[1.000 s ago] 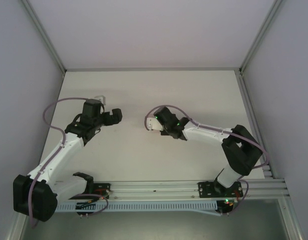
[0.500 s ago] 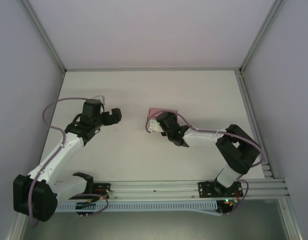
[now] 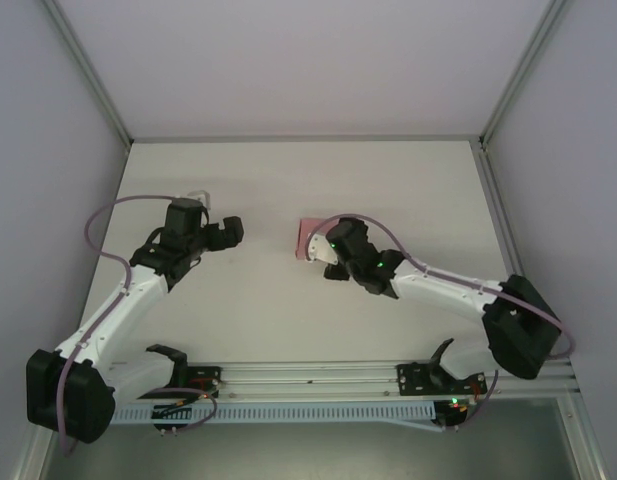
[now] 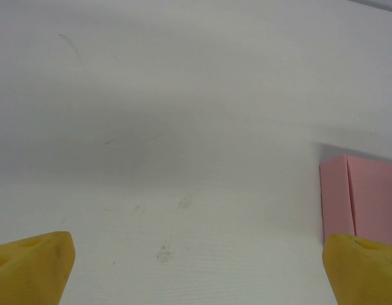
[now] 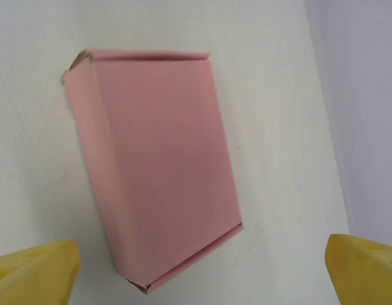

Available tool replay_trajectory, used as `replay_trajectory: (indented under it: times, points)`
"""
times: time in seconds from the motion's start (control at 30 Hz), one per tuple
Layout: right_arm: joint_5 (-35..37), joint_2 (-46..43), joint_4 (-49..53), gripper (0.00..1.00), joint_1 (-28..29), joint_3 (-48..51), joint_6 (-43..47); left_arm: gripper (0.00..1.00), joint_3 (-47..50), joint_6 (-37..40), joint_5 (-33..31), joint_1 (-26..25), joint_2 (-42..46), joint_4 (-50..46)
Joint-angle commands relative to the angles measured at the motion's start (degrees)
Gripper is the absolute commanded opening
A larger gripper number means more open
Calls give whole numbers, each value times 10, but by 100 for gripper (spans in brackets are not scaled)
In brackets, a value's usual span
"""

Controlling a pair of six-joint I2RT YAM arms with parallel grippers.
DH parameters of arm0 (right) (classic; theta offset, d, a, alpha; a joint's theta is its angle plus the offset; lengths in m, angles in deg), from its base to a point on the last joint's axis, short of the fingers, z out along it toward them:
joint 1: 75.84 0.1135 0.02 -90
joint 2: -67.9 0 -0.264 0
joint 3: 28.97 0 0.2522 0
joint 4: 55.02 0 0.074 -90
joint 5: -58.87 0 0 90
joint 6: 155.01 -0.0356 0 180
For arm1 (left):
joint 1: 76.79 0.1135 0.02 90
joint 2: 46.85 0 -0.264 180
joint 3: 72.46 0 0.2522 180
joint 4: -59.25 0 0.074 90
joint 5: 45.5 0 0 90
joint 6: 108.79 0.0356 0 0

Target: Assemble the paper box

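The left gripper [image 3: 226, 231] is hovering left of centre, its yellow fingers [image 4: 30, 267] spread wide over the bare table [image 3: 388, 180]. The right gripper [image 3: 318, 252] is also holding its fingers [image 5: 37, 273] wide apart, gripping nothing. Just beyond it the paper box [image 5: 157, 178] is lying closed mid-table. The overhead view is giving a pink corner, the right wrist camera its whole top face.

The top external camera looks down from high above the near edge over the whole table [image 3: 288, 180]; both wrist cameras face its surface from close by; all three share the paper box [image 3: 306, 235].
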Motion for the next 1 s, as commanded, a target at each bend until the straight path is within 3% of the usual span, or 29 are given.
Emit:
replay_trajectory:
  times: [0.0, 0.13, 0.3, 0.47, 0.53, 0.63, 0.77, 0.9, 0.97]
  points:
    - [-2, -50, 9, 100, -16, -20, -85, 99, -11, 25, -18, 8, 2, 37]
    - [15, -113, -36, 100, -85, -11, -197, 100, 4, 48, -55, 25, 1, 92]
    - [-18, -164, -96, 100, -250, 22, -350, 100, 67, 103, -103, 67, -3, 234]
    - [-64, -178, -249, 100, -375, 133, -396, 100, 208, 167, -100, 118, -6, 523]
    - [-90, -169, -336, 100, -403, 191, -395, 100, 257, 190, -95, 135, -24, 615]
    - [-119, -131, -450, 100, -430, 255, -388, 100, 275, 198, -68, 160, -67, 655]
    - [-147, -74, -501, 100, -458, 265, -408, 100, 257, 211, 21, 192, -112, 638]
    - [-162, -27, -518, 100, -479, 265, -430, 100, 317, 229, 1, 204, -156, 783]
    - [-187, -21, -539, 100, -485, 276, -429, 100, 330, 236, 4, 209, -157, 809]
